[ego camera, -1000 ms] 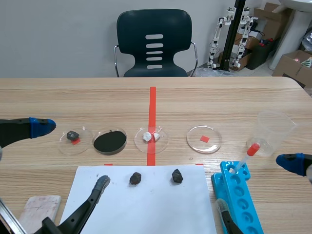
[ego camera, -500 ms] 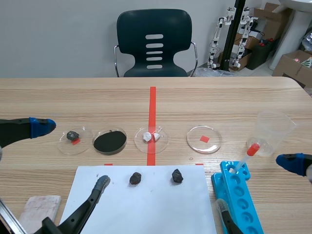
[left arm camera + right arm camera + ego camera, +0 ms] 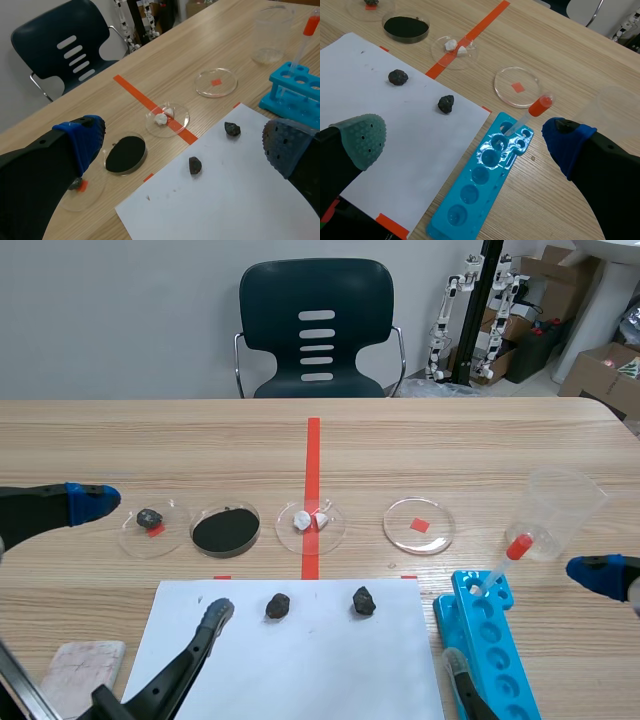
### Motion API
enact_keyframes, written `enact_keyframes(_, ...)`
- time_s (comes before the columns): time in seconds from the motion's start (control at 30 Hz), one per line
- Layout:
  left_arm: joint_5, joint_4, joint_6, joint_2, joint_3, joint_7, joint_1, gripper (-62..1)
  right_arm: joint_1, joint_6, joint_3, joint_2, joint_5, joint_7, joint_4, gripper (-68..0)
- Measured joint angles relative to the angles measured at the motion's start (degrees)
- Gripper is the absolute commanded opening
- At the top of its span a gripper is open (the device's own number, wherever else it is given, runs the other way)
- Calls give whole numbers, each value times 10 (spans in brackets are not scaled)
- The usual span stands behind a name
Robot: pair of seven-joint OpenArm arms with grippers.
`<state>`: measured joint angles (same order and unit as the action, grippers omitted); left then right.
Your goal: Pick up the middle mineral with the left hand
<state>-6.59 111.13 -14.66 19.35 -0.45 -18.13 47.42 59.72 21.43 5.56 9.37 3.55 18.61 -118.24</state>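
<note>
Both fingers of our left gripper (image 3: 155,558) are spread wide, high at the left: blue pad (image 3: 90,502) beside a small dish (image 3: 130,536), the other over the paper's (image 3: 300,665) corner. The middle mineral (image 3: 278,606) sits on the paper, ahead of the gripper, untouched. Compared with a second ago, we've only nudged slightly toward it.

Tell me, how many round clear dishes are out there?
4, in one row: dark-stone dish, black-powder dish, white-lumps dish, and empty dish nearest the beaker. None look hidden.
</note>
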Motion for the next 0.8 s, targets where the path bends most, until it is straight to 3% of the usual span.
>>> enact_keyframes(0.17, 31, 1, -3, -2, 0, 109, -20, 14, 0, 0, 0, 0, 0, 0, 0, 4)
enact_keyframes(0.43, 158, 2, -17, -1, 0, 306, -80, 14, 0, 0, 0, 0, 0, 0, 0, 4)
enact_keyframes(0.63, 233, 1, -14, -1, 0, 429, -125, 14, 0, 0, 0, 0, 0, 0, 0, 4)
enact_keyframes(0.8, 275, -10, 33, -1, 7, 530, -178, 14, 0, 0, 0, 0, 0, 0, 0, 4)
